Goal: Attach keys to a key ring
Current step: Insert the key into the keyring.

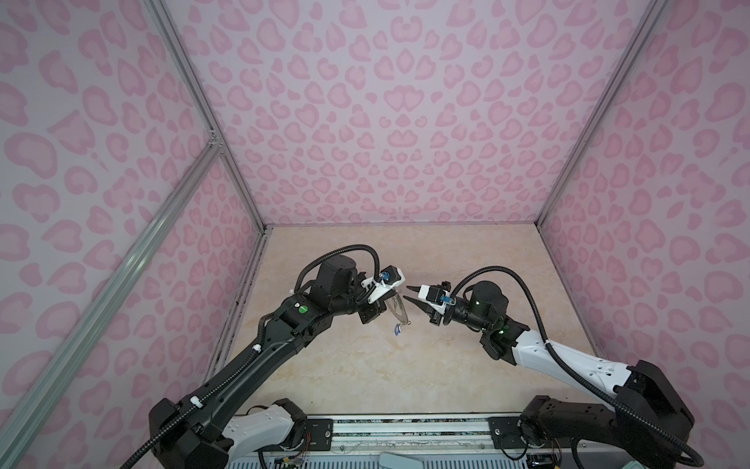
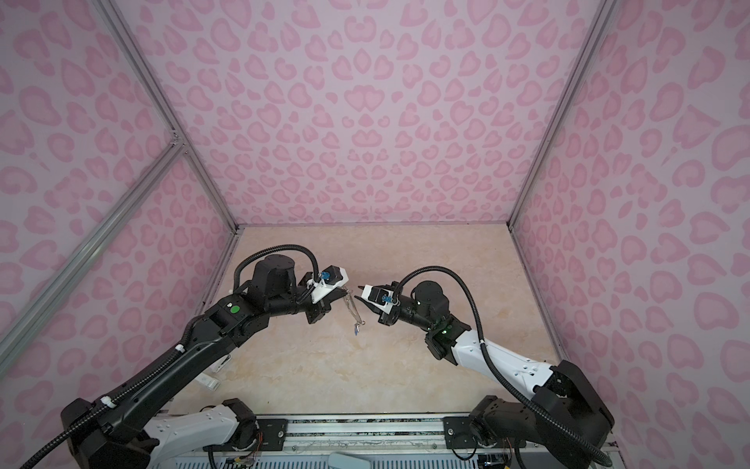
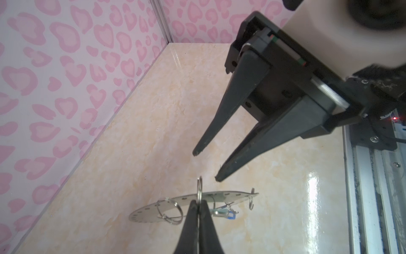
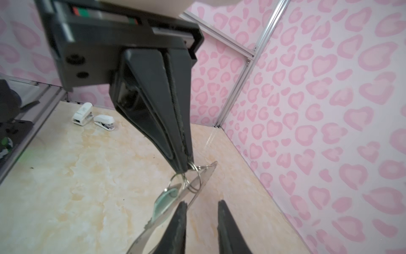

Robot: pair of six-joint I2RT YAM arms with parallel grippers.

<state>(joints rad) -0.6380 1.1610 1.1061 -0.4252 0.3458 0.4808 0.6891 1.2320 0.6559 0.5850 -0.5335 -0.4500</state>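
Key ring (image 3: 230, 195): I see it hanging tilted above the table (image 3: 153, 132), keys (image 3: 230, 216) dangling beneath.
Left gripper (image 3: 199, 202): fingers clamped on its wire loop (image 3: 199, 187).
Right gripper (image 3: 206, 165): fingers apart, just beside it.

Both top views looked steeply down from high above the key ring (image 1: 397, 312), toward the back wall (image 1: 399, 122). The wrist cameras sat close on opposite sides of it; all four shared it.

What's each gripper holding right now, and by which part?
Left gripper is shut on a small wire loop at the rim of the key ring, which hangs from it. Right gripper is open, holding nothing.
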